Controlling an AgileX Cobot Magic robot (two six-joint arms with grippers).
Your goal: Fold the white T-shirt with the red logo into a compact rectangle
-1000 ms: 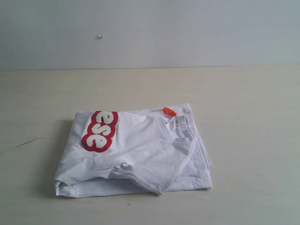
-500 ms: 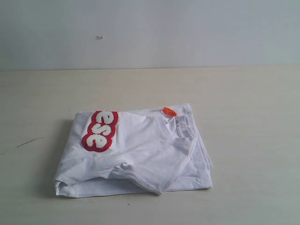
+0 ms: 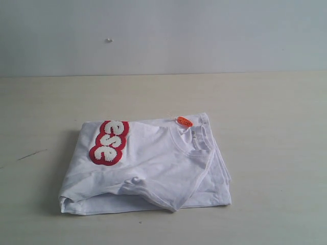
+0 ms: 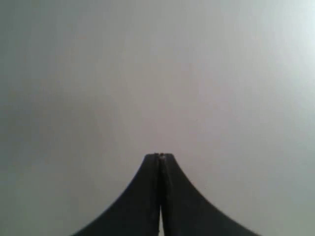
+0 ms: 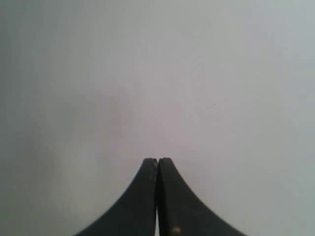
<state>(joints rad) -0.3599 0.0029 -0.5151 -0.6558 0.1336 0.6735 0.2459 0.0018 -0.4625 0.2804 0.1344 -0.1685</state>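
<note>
A plain pale grey wall (image 3: 204, 35) fills the far part of the scene and meets a light beige table (image 3: 276, 112) along a straight line. The table top is matte and bare on the right and far sides.

The white T-shirt (image 3: 153, 163) lies on the table near the middle, slightly left and toward the near edge, folded into a rough, wrinkled rectangle. An upper layer drapes over the lower ones and ends in a point at the near edge. On its far left part sits the red logo (image 3: 109, 142), turned sideways, with only the white letters "ese" showing. The ribbed collar (image 3: 196, 143) lies on the right part, and the small orange tag (image 3: 184, 122) rests at the far edge just beside it.

A thin dark scratch (image 3: 30, 154) marks the table well to the left of the shirt, and a tiny speck (image 3: 109, 40) sits on the wall.

Each wrist view shows only a blank pale surface. The left gripper (image 4: 159, 156) and right gripper (image 5: 157, 160) are both clenched on nothing, jaws pressed together.

Compared with the earlier frames, the shirt and all else in the exterior view lie unchanged.
</note>
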